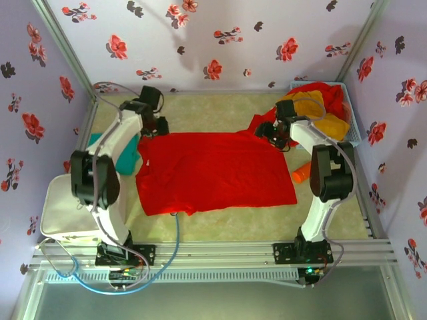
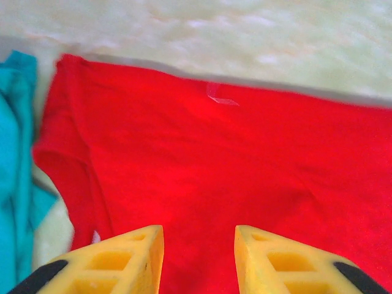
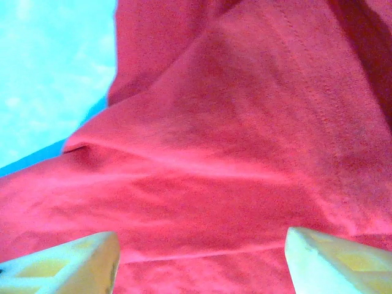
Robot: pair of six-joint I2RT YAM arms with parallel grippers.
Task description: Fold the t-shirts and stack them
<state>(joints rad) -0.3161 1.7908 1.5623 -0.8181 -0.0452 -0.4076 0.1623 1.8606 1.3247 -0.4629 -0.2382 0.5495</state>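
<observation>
Top external is showing left gripper (image 1: 160, 125) and right gripper (image 1: 277, 140) gaping over one spread red t-shirt (image 1: 213, 173). One teal t-shirt (image 1: 129, 160), one yellow t-shirt (image 1: 327, 117) are flanking it.

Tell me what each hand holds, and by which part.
Nothing is held. The left hand and the right hand both stand open above the spread red t-shirt, with no cloth pinched in either.

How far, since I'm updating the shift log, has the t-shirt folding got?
Early. Nothing looks stacked yet; a teal t-shirt lies at the left, fold unclear. In hand: one red t-shirt is spread flat mid-table, the left gripper and right gripper open over its far corners. Left: folding it, plus the yellow t-shirt and a second red t-shirt heaped in the basket.
</observation>
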